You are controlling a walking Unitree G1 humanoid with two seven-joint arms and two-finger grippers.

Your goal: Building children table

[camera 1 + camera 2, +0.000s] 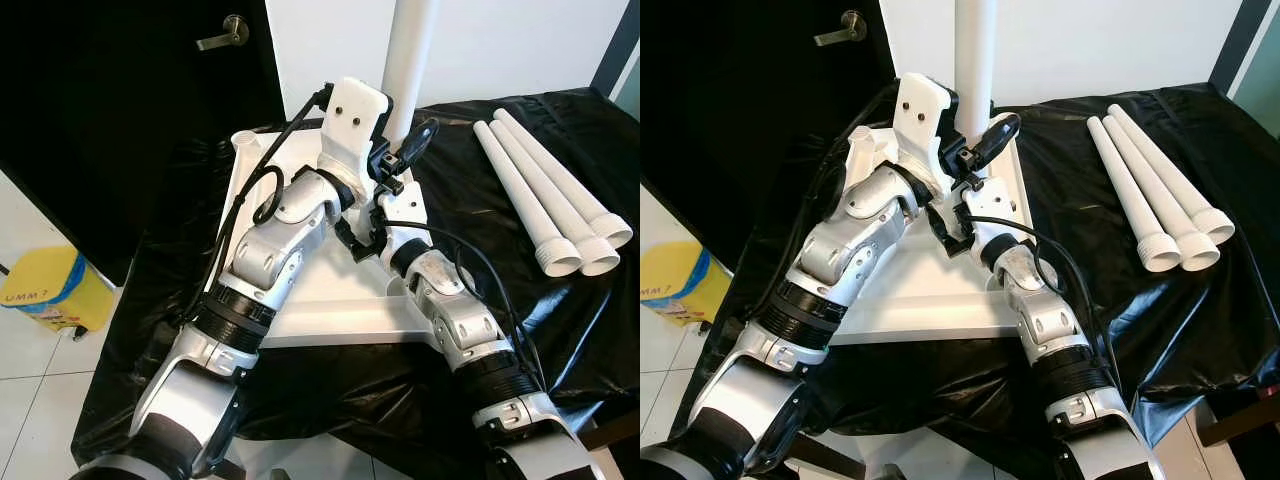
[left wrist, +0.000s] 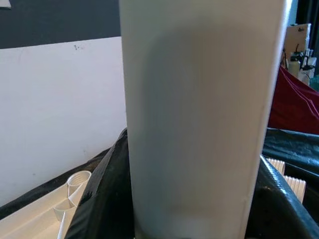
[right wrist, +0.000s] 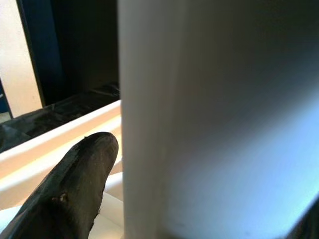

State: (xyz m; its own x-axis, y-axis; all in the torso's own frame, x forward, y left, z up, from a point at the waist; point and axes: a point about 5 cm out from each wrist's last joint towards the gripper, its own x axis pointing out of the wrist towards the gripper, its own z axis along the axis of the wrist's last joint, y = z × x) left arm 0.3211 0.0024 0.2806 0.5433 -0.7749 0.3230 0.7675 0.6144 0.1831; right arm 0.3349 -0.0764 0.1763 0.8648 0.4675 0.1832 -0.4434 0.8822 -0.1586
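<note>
A big black sheet (image 1: pixel 560 330) covers the table and hangs over its edges. On the sheet lies the white tabletop (image 1: pixel 330 315), flat and upside down, with ribs and a round socket (image 1: pixel 245 141) at its far left corner.

Behind it all stands a white wall (image 1: pixel 500 45), and to the left a dark door (image 1: pixel 110 110) with a metal handle (image 1: pixel 224 35). On the tiled floor at the left sits a yellow bin (image 1: pixel 55 290).

One white leg (image 1: pixel 410 60) stands upright at the near right corner of the tabletop. It rises out of the top of the picture. Both silver arms reach in to this leg.

The left gripper (image 1: pixel 385 125) is at the leg, well up. In the left wrist view the leg (image 2: pixel 199 124) sits very close, with black fingers (image 2: pixel 107 199) on both sides of it, so this gripper is holding the leg.

The right gripper (image 1: pixel 405 150) is at the same leg from the other side. In the right wrist view one black finger (image 3: pixel 70 194) lies just beside the leg (image 3: pixel 214 119), and the other edge shows dark at the far side, so it seems to hug the leg too.

Three more white legs (image 1: pixel 545 195) lie side by side on the sheet to the right, well apart from the tabletop. Their wide threaded ends (image 1: pixel 585 255) point toward the robot.
</note>
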